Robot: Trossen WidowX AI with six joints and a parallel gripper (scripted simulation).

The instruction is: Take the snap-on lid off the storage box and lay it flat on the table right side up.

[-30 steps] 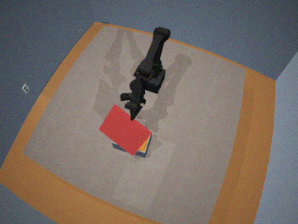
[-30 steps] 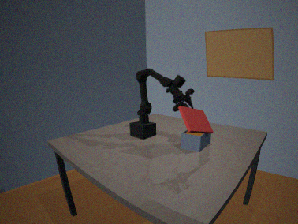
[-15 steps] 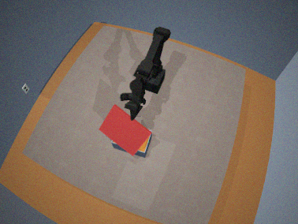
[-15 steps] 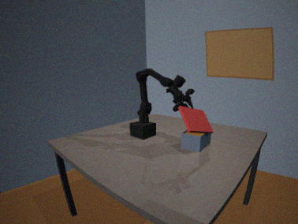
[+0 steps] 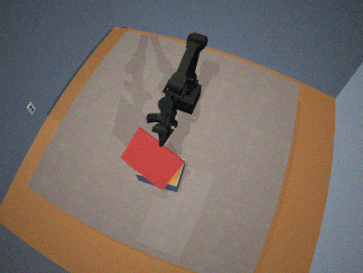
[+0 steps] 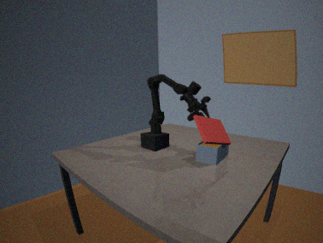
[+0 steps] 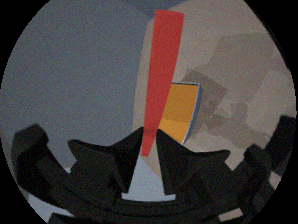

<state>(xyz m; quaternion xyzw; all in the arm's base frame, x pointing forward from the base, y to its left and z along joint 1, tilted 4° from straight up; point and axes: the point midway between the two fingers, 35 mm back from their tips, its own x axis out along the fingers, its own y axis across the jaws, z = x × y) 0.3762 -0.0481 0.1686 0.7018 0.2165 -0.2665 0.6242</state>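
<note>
The red lid (image 5: 153,159) (image 6: 213,130) (image 7: 165,55) is tilted steeply, its raised edge at the fingers and its lower edge close over the box. I cannot tell whether that edge touches the rim. My gripper (image 5: 162,142) (image 6: 202,115) (image 7: 149,129) is shut on the lid's raised edge, above the box on the arm-base side. The blue-grey storage box (image 5: 144,178) (image 6: 207,154) stands upright on the table, partly open under the lid. Its orange inside (image 7: 181,105) shows in the wrist view. The lid hides much of the box in the top view.
The grey table (image 5: 240,144) (image 6: 184,192) carries the arm's black base (image 6: 155,141), left of the box in the exterior view. Shadows of the arm and lid fall on the table top. A tan board (image 6: 260,57) hangs on the back wall.
</note>
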